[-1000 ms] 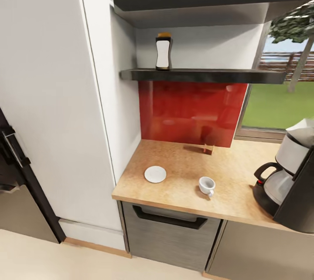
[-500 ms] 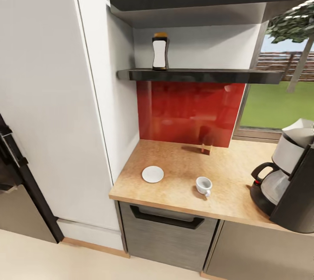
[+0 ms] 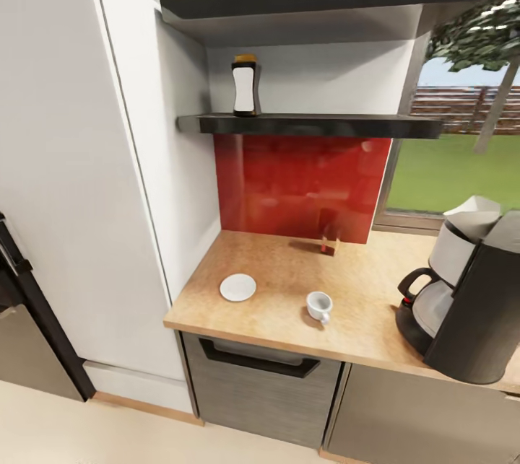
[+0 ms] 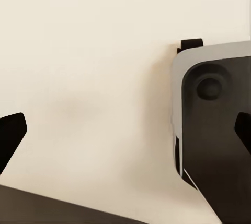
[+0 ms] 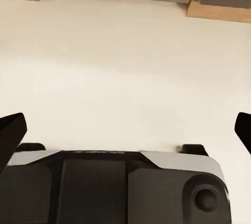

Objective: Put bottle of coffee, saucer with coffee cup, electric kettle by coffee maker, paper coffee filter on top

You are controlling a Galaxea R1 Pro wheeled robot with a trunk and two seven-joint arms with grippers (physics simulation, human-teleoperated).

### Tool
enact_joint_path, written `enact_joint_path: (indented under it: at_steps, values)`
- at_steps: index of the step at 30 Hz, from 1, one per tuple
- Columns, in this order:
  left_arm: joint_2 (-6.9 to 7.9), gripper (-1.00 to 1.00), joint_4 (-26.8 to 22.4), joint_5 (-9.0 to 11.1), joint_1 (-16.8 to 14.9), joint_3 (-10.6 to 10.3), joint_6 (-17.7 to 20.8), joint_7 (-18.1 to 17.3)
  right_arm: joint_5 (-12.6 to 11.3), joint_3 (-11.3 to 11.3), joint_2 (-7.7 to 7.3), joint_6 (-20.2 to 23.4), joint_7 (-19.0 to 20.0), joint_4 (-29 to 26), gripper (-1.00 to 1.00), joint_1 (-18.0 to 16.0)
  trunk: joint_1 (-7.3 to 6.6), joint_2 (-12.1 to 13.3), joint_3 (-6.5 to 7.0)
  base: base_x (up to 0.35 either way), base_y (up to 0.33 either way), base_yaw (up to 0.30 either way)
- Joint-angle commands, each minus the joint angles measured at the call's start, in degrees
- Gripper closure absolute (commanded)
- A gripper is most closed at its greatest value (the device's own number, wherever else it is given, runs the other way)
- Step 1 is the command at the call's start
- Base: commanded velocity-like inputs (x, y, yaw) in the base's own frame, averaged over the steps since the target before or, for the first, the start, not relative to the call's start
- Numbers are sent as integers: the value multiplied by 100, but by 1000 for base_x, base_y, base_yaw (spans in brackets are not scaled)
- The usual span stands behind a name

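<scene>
The coffee bottle (image 3: 244, 85), white with an orange cap, stands upright on the dark lower shelf (image 3: 310, 124). On the wooden countertop (image 3: 274, 273) lie a white saucer (image 3: 237, 287) and, apart from it to the right, a white cup (image 3: 318, 305). The black coffee maker (image 3: 462, 305) stands at the counter's right end with a white paper-like piece (image 3: 473, 213) on its top. My left gripper (image 4: 125, 130) and right gripper (image 5: 125, 130) are both open, hanging over the pale floor with nothing between their fingers.
A tall white cabinet (image 3: 79, 182) flanks the counter on the left, with a dark appliance (image 3: 14, 283) beyond it. A red backsplash (image 3: 300, 186), a small wooden item (image 3: 330, 244) and a window (image 3: 455, 161) line the back. Below the counter sits a grey drawer (image 3: 260, 384). My base (image 5: 120, 187) lies under the grippers.
The whole picture has slid left, so the camera has shifted right; more of the coffee maker is in view. Bottle, saucer and cup have kept their places.
</scene>
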Motion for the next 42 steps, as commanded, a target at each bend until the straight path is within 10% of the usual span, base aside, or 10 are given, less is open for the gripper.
enact_joint_path:
  at_steps: [1, 7, 10, 12, 21, 22, 29, 33, 42]
  values:
    - [7, -100, -25, 38, -2, -50, 40, 42, -9, 15, 43, -21, -10, -92, -100, -4, 2, -13, -13, -182, -164, 0]
    - [4, -100, -25, 25, -1, -73, 38, 65, -9, 84, 168, -374, -8, -409, -100, -4, 2, -13, -13, -95, -68, 0]
    - [7, -100, -25, 26, -2, -81, 31, 72, -9, 619, 168, -988, -11, -706, -100, -4, 2, -13, -13, -13, -9, 0]
    - [38, -100, -18, 27, -1, -83, 28, 74, -16, 1402, 168, -1334, -44, -1615, -100, -4, 2, -13, -13, -3, -2, 0]
    - [64, -100, -21, 28, 0, -76, 27, 74, -26, 1983, 168, -1381, -63, -4090, -100, -4, 2, -13, -13, 0, 0, 0]
    - [75, -100, -17, 27, -1, -68, 27, 74, -19, 2226, 168, -1337, -71, -5018, -100, -4, 2, -13, -13, 0, 0, 0]
    - [71, -100, -24, 27, -2, -58, 27, 74, -18, 2265, 168, -686, -267, -6001, -100, -14, 2, -13, -13, 0, 0, 0]
    - [70, -100, -25, 27, -2, -75, 23, 68, -21, 2268, 168, -414, -897, -6162, -100, -573, 2, -13, -13, 0, 0, 0]
    - [70, -100, -13, 18, 12, -92, 11, 65, -50, 2262, 168, 1547, -2176, -6196, -100, -3504, 2, -13, -13, 0, 0, 0]
